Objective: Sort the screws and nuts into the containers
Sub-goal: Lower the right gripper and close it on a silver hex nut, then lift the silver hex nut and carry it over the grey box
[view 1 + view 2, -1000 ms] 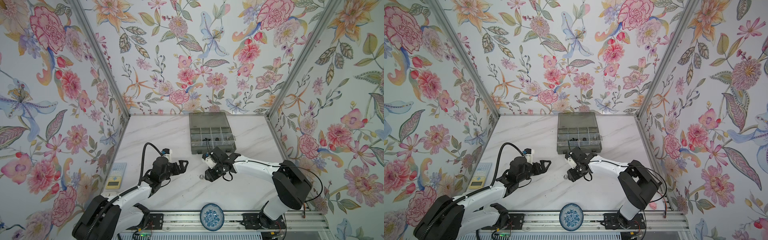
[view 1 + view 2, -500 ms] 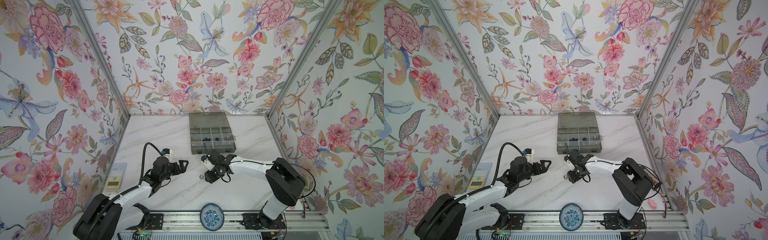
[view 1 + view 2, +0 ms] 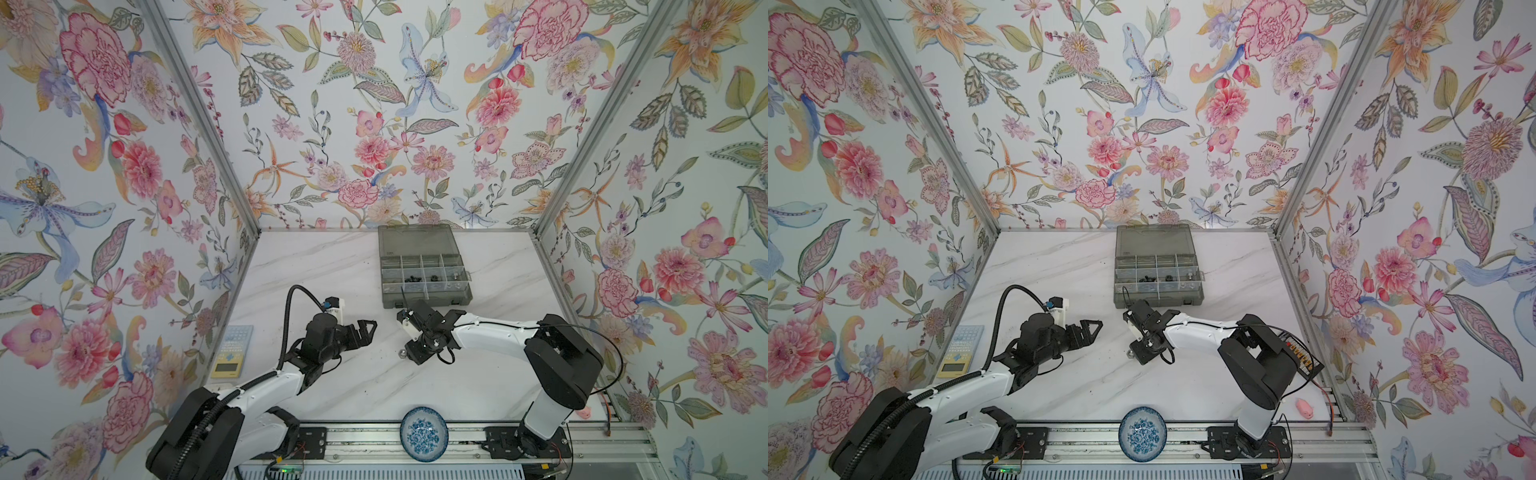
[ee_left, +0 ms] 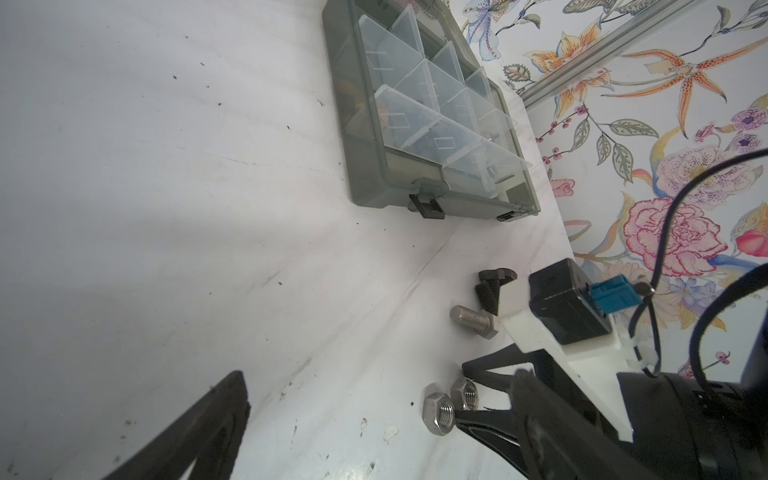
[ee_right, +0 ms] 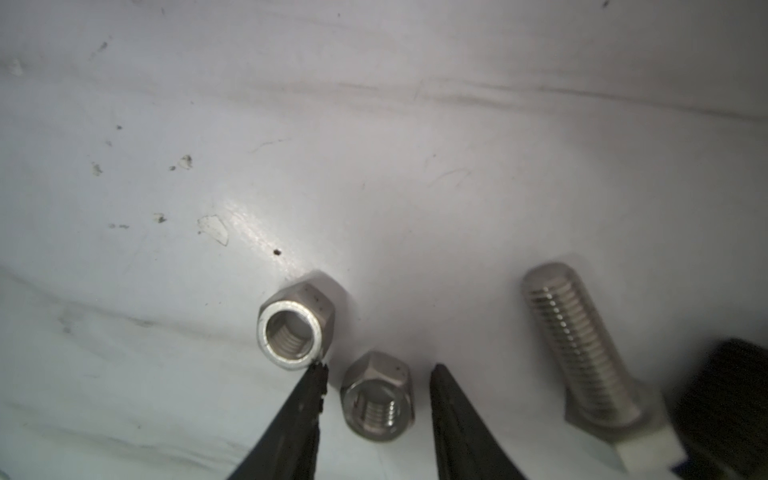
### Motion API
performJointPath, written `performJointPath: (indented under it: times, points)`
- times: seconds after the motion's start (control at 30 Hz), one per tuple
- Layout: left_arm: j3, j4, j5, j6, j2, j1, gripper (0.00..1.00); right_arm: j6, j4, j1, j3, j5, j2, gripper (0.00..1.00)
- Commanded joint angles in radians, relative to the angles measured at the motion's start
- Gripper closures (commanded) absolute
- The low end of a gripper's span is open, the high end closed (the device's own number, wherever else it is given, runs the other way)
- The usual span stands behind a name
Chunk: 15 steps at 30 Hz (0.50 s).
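Observation:
Two silver nuts stand on the white table, one (image 5: pixel 378 401) between my right gripper's (image 5: pixel 377 370) open jaws with a gap on each side. The other nut (image 5: pixel 297 328) touches one fingertip (image 5: pixel 318 374). The left wrist view shows the same pair of nuts (image 4: pixel 465 392) (image 4: pixel 440 413). A silver screw (image 5: pixel 582 353) (image 4: pixel 473 322) and a black screw (image 4: pixel 494 286) lie beside them. In both top views the right gripper (image 3: pixel 409 355) (image 3: pixel 1140 355) points down at them. My left gripper (image 3: pixel 368 330) (image 3: pixel 1092 330) hovers open and empty to their left. The grey box of containers (image 3: pixel 428 299) (image 3: pixel 1158 300) stands behind, lid open.
A blue-and-white dish (image 3: pixel 424 432) sits at the table's front edge on the rail. A yellow and blue calculator (image 3: pixel 232 351) lies by the left wall, and a small pink object (image 3: pixel 1304 407) at the front right. Floral walls close in three sides.
My right gripper has shifted slightly left over the nuts and its jaws have narrowed around one nut. The left arm has not moved.

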State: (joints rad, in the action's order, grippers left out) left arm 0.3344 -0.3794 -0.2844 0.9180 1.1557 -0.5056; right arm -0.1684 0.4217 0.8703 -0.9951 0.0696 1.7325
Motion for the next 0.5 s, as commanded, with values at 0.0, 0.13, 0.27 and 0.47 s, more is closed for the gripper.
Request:
performJointPath:
  times: [0.0,0.13,0.27,0.47]
  points:
    - [-0.008,-0.01,0.005,0.009,-0.007,0.011,0.01,0.0,0.014,0.008,0.007,-0.026,0.026,0.58]
    - [-0.008,-0.015,0.005,0.011,-0.004,0.012,0.01,0.0,0.014,0.01,0.013,-0.037,0.019,0.62]
    - [-0.009,-0.016,0.004,0.011,-0.003,0.011,0.01,0.001,0.013,0.01,0.015,-0.046,0.023,0.69]
    - [-0.015,-0.016,0.005,0.012,-0.013,0.012,0.01,0.003,0.014,0.009,0.016,-0.042,0.004,0.8]
